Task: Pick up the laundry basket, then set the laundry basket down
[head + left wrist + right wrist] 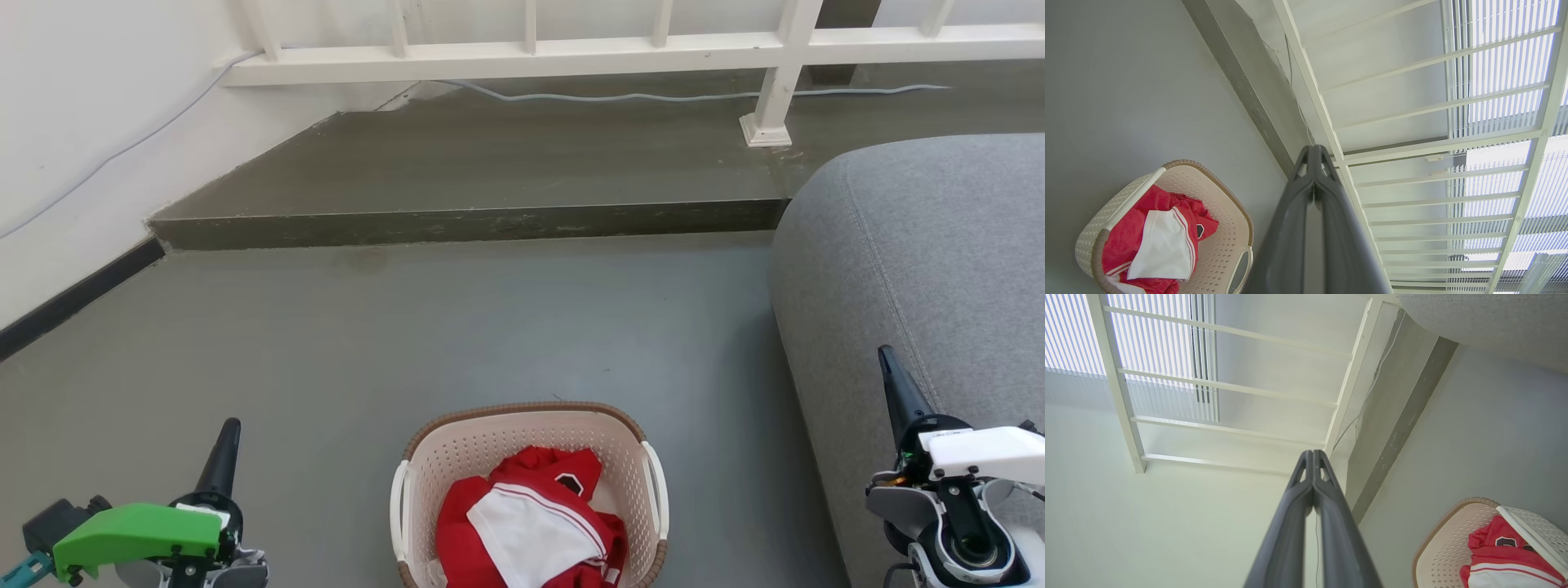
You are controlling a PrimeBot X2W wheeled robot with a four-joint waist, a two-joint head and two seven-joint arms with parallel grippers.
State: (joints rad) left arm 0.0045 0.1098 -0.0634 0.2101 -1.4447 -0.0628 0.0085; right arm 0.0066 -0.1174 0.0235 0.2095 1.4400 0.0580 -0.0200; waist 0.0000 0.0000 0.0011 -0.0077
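On floor (457, 327), brown-rimmed cream perforated laundry basket (469, 449), red clothes (461, 523) inside, left claw (1313, 149) and right claw (1312, 453) pressed together

Head view looks down at the grey floor (490, 327); both wrist views face the white railing (1429, 147), sharing the laundry basket (473, 449).

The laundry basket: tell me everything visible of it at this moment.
The laundry basket is cream perforated plastic, rounded-rectangular, with a brown woven-look rim and a white handle on each side. It stands upright on the grey floor near the grey sofa, holding crumpled red-and-white clothing. The left gripper and right gripper flank it without touching.
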